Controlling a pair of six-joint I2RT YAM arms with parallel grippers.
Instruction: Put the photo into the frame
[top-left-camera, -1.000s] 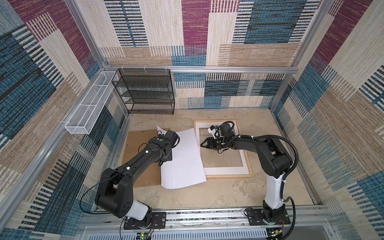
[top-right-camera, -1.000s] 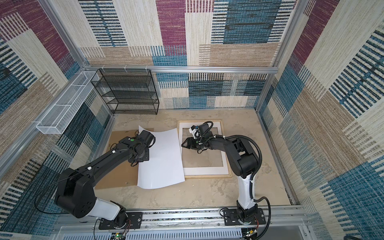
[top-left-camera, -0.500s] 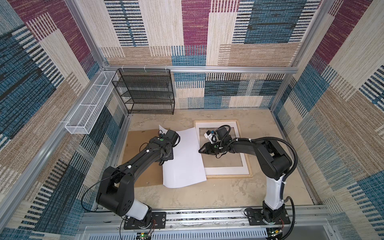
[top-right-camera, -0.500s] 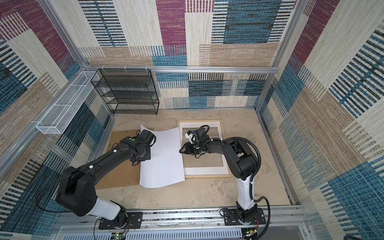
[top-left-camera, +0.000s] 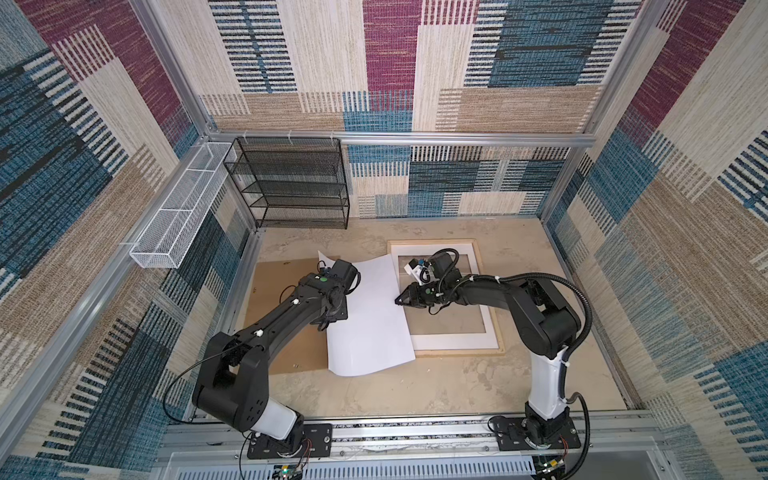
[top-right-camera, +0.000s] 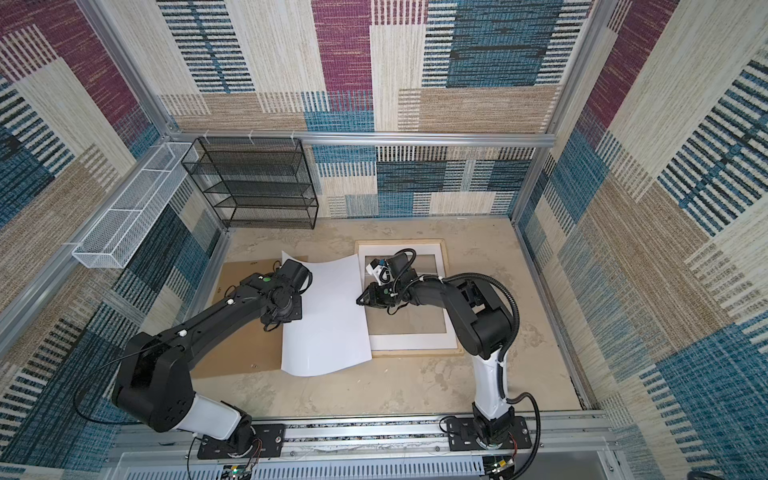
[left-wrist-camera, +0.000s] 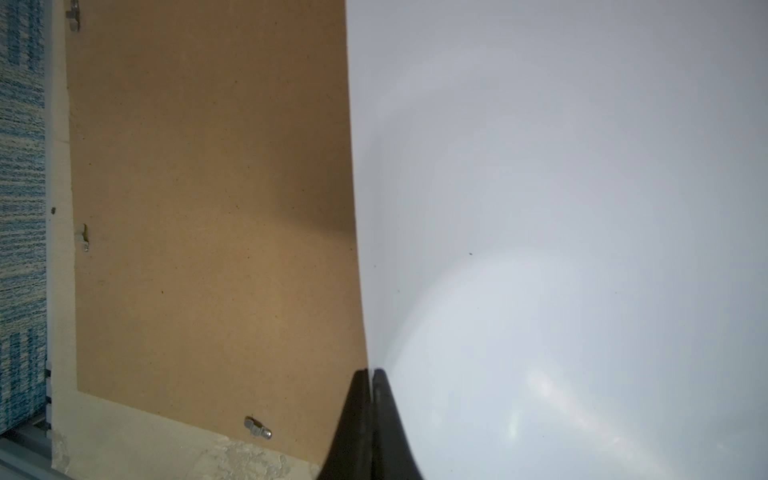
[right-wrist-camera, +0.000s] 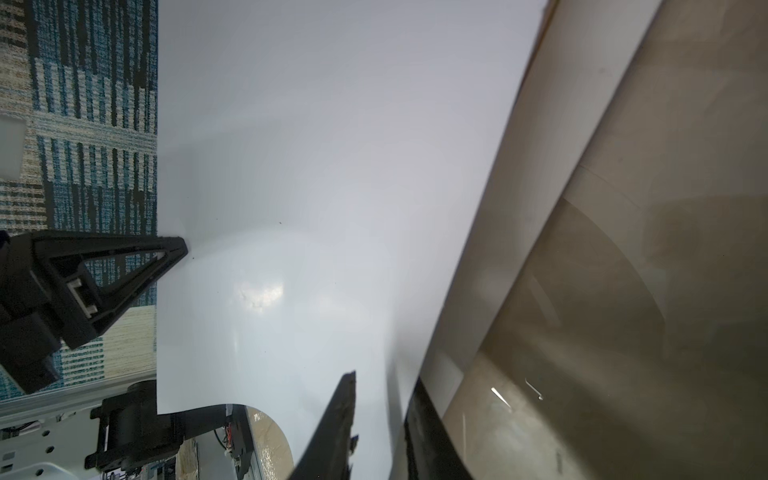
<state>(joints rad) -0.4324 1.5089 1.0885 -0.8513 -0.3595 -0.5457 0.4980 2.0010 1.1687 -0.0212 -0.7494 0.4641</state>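
1. Surface/room: mottled beige tabletop (top-left-camera: 415, 390), boxed in by walls (top-left-camera: 519, 50) of woven patchwork (blue, maroon, beige) on alu rails (top-left-camera: 415, 138). Black mesh shelf (top-left-camera: 291, 183) upper left of centre, against the back wall. White wire basket (top-left-camera: 174, 220) hangs on the left rail.
2. Writing: green dot (top-left-camera: 322, 279) w/ a tiny white mark beside it on the L arm (top-left-camera: 282, 316); too small to read.
3. The photo (top-left-camera: 370, 316) (top-right-camera: 328, 316) sits mid-picture in both top views, white back up, bowed. Long axis runs upper-to-lower, lower end swung slightly right. Its left part is over the brown backing board (top-left-camera: 299, 353), its right edge over the white mat (top-left-camera: 453, 341). The mat lies in the frame (top-left-camera: 461, 353) (top-right-camera: 415, 353), flat, right of centre, long axis likewise.
4. L gripper (left-wrist-camera: 369, 372): pinched tight on the photo's left edge. R gripper (right-wrist-camera: 384, 378) (top-left-camera: 399, 300): narrow gap, one jaw each side of the photo's right edge, not clamped.
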